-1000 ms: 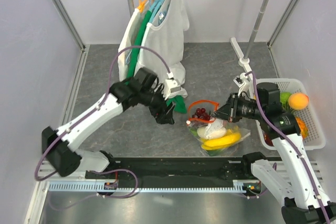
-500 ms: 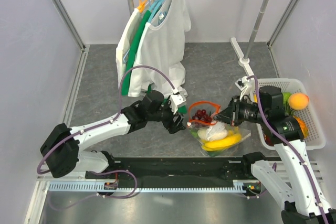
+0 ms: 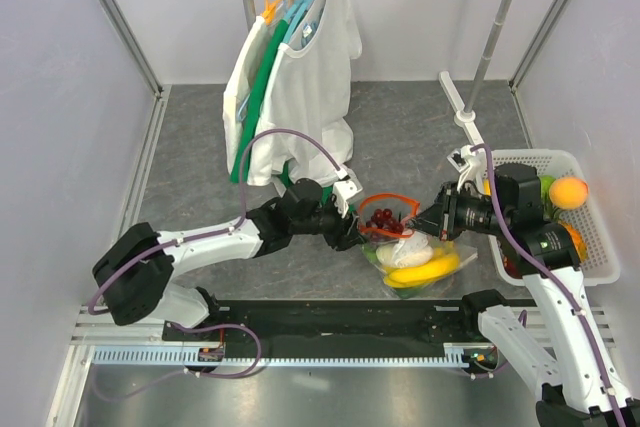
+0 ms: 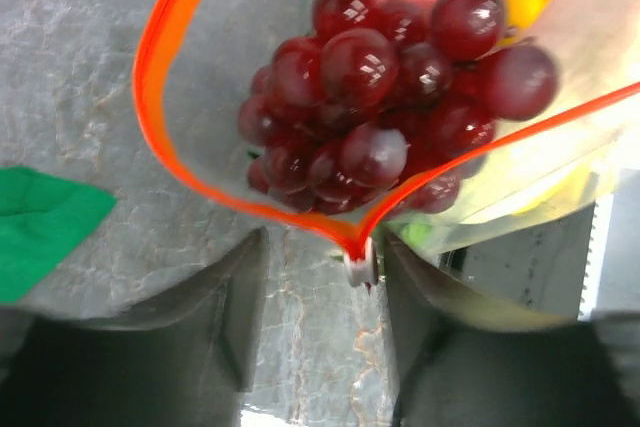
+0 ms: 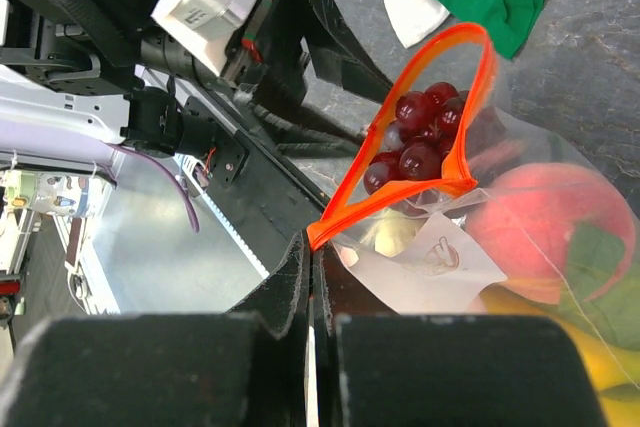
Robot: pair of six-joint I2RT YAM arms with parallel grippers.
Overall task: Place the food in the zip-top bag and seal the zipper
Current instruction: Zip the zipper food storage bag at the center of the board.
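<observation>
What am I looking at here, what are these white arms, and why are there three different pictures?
These are two robot arms bolted to a grey table, each ending in a two-finger gripper. One picture looks down from above. The other two come from small cameras on the wrists, so each shows its own gripper's fingers close up. On the table lies a clear zip-top bag holding dark red grapes, a banana and other food. The right gripper is shut on one end of the orange zipper. The left gripper is open, with the zipper's small white slider between its fingers. To the right stands a white basket with more fruit, and shirts hang on a rail behind.
</observation>
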